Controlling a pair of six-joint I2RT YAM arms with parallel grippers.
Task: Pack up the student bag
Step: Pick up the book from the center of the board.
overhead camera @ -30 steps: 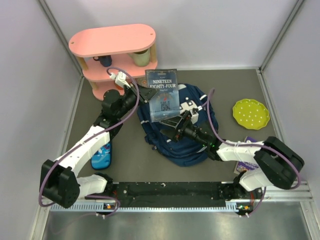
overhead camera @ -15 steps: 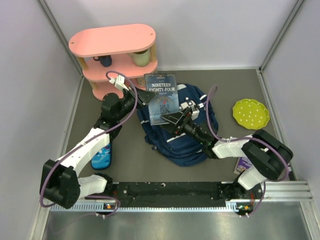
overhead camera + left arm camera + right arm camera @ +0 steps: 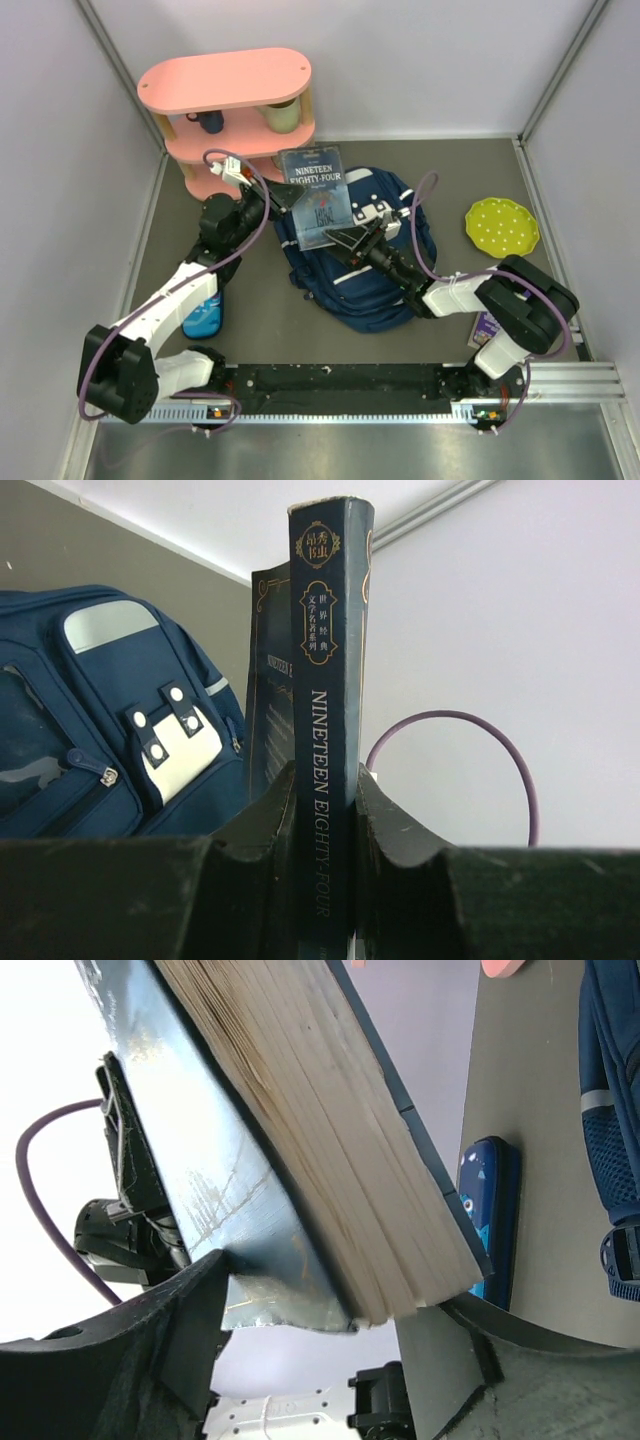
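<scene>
Book [image 3: 318, 195] held aloft hides part of bag [image 3: 375, 290].
Bag mid table [image 3: 470, 170]; left gripper [image 3: 325, 776] clamps book's spine, right gripper [image 3: 338, 237] gapes around its lower corner. Shelf [image 3: 225, 85] far-left corner.

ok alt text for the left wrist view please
A dark blue book, spine reading NINETEEN EIGHTY-FOUR, stands upright, clamped in the left tool. A navy backpack with white patches lies to its left; a purple cable arcs against a pale wall on the right.
</scene>
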